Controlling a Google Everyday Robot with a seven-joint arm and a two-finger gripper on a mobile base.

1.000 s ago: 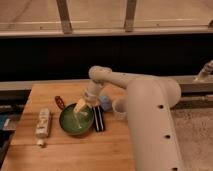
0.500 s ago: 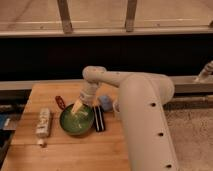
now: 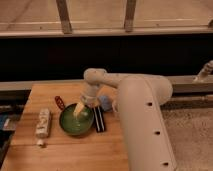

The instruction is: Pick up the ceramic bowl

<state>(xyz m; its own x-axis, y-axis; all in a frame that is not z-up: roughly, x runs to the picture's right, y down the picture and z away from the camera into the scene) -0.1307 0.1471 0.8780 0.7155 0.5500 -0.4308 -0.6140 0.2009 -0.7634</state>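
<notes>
The gripper (image 3: 79,110) hung at the end of the white arm (image 3: 135,100), its pale fingers pointing down into the ceramic bowl (image 3: 76,121); whether those fingers were spread or closed, and whether they gripped the bowl's rim, could not be told. The green bowl sat directly beneath and around the fingertips on the wooden table (image 3: 65,155), its glossy inside showing a pale streak just where the gripper reached in. Immediately to the right of the gripper, a dark flat rectangular object (image 3: 99,120) lay on the wood, touching or nearly touching the bowl's right edge. Just above that, close by the wrist, stood a small bluish cup (image 3: 105,103), partly hidden behind the arm. Up and to the left of the gripper, a small red and dark item (image 3: 59,102) rested near the bowl's far rim. Farther left, well apart from the gripper, a pale packet or bottle (image 3: 43,124) lay lengthwise on the table, with a small white piece (image 3: 40,143) just below its near end. Behind the gripper, beyond the table's far edge, ran a dark band of wall under a window frame (image 3: 64,17) with two upright bars.
</notes>
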